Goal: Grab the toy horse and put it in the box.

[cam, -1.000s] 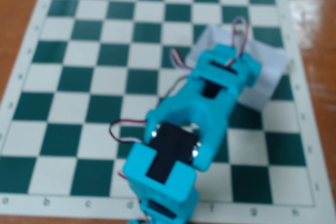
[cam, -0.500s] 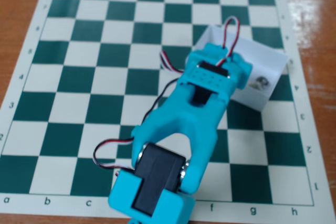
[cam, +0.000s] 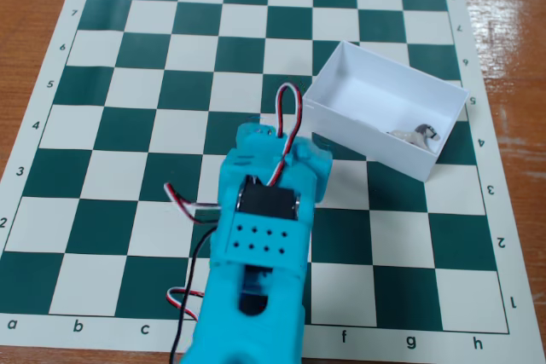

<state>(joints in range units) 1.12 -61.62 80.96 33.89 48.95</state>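
The toy horse (cam: 420,135), tiny and grey-white, lies inside the white box (cam: 358,83), close to its right-hand corner. The box sits on the right part of the chessboard. My cyan arm comes up from the bottom edge of the fixed view, and its gripper (cam: 281,149) end is left of the box, about one square from the box's near-left wall. The arm's body covers the fingers from above, so I cannot see how the jaws stand. Nothing shows in the gripper.
The green-and-white chessboard mat (cam: 128,125) covers a brown wooden table (cam: 512,23). Red, white and black servo wires (cam: 286,108) loop above the arm. No other objects are on the board.
The arm has pulled back from over the box toward the bottom of the view. The horse, seen in the box half a second ago, stays there; the whole box is now uncovered.
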